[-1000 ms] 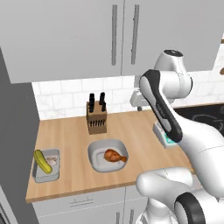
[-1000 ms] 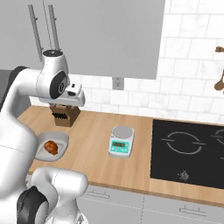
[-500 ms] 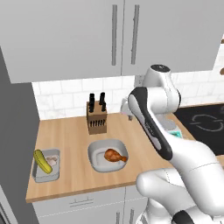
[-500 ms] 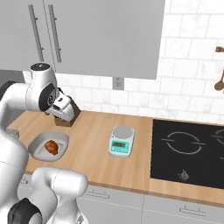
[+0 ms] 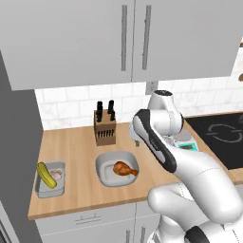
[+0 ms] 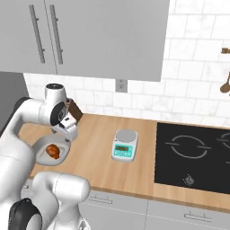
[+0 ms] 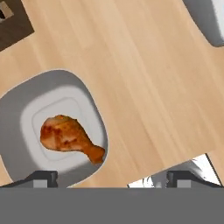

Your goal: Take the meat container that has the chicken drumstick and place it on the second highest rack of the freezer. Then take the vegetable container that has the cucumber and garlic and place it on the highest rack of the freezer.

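Hand (image 7: 111,177) spread wide above meat container (image 7: 17,109); drumstick (image 7: 70,138) inside; container rim cut off.

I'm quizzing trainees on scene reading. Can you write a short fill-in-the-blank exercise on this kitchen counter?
1. The drumstick lies in the ____ dish.
2. The cucumber lies in the tray beside the ____.
3. The gripper hangs above the dish with jaws ____.
4. The knife block stands ____ the dish, by the wall.

Missing words: light-grey; garlic; open; behind
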